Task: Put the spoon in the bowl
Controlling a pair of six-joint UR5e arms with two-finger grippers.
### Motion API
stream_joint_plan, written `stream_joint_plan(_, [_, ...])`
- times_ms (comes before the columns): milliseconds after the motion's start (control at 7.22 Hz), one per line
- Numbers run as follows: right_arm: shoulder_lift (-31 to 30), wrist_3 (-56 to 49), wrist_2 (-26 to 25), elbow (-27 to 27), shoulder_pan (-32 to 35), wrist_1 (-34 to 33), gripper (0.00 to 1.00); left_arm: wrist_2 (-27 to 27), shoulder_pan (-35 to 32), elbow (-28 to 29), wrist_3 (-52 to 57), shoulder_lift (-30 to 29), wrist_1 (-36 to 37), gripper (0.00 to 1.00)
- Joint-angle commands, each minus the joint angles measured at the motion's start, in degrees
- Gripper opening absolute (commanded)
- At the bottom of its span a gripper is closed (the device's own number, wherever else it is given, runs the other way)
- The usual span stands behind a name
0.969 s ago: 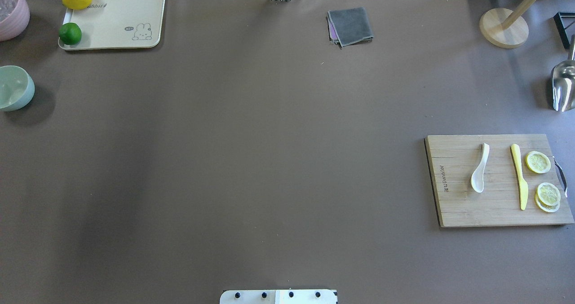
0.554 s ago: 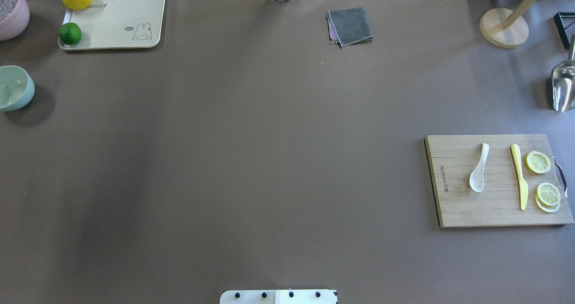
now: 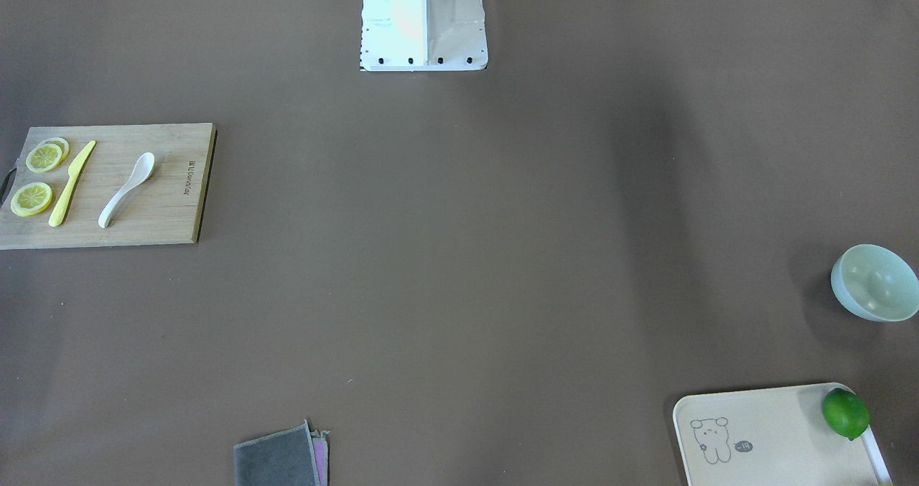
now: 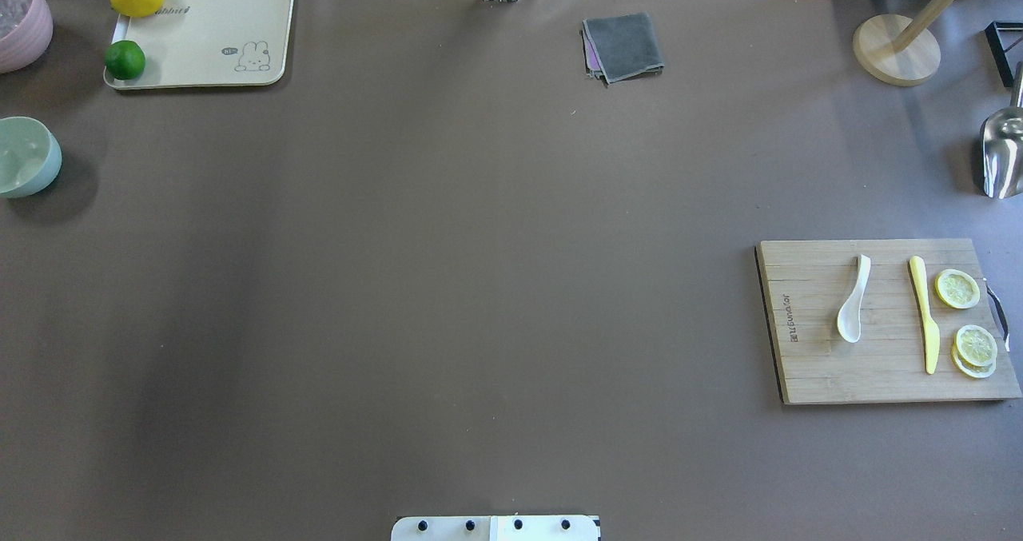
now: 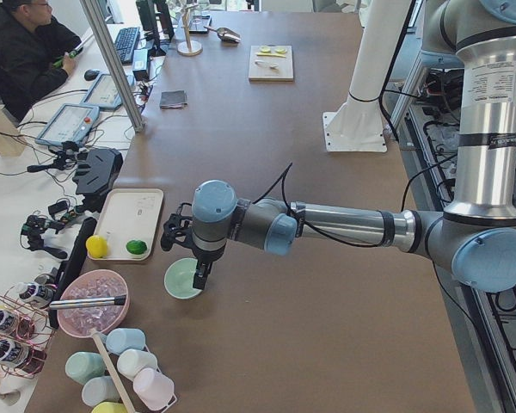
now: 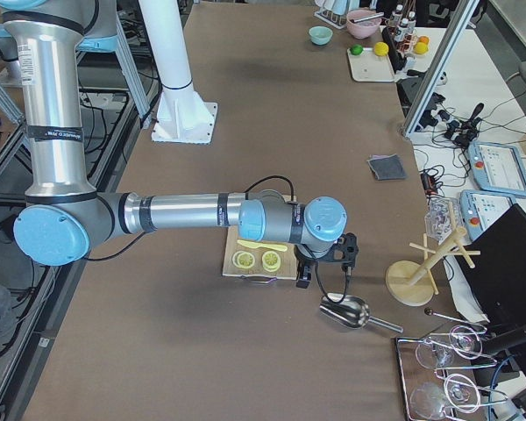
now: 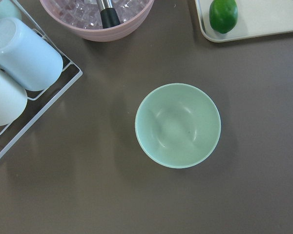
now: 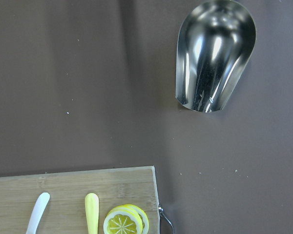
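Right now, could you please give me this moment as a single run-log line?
stage: pre-grasp | spoon: untouched on cutting board, beside yellow knife | bowl: empty, under left arm | jaws: cannot tell

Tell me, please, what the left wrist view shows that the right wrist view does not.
Only the left wrist view shows the bowl, which is empty and upright. It also shows a lime on a tray, a pink bowl and pale cups.
Only the right wrist view shows a metal scoop and a board. The board carries the handle end of the spoon, a knife and lemon slices.
Both views show only the brown table.
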Motion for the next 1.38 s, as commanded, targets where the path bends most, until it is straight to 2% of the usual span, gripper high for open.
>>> stream_joint_plan(0, [0.5, 0.0, 1.7, 1.7, 0.0, 0.1, 1.0, 0.2, 1.0, 16.5, -8.5, -4.4, -21.0, 0.98])
stream_joint_plan(277, [1.1, -0.2, 1.7, 3.5, -0.3, 0.0, 1.0, 1.8, 4.2, 19.6, -12.0, -7.1, -21.9, 0.97])
stream_joint_plan(415, [2.7, 0.0, 1.2, 3.2, -1.6, -0.1, 1.0, 5.2, 6.0, 20.7, -12.3, -8.1, -22.1, 0.91])
stream_joint_plan(692, [3.9, 7.9, -0.2, 3.2, -3.3, 0.1, 1.0, 8.0, 9.7, 21.4, -13.9, -9.3, -22.4, 0.98])
stream_joint_plan(1246, [3.3, 6.8, 0.1, 3.0, -3.3, 1.3, 1.0, 8.1, 15.3, 28.5, -14.1, -12.5, -22.5, 0.98])
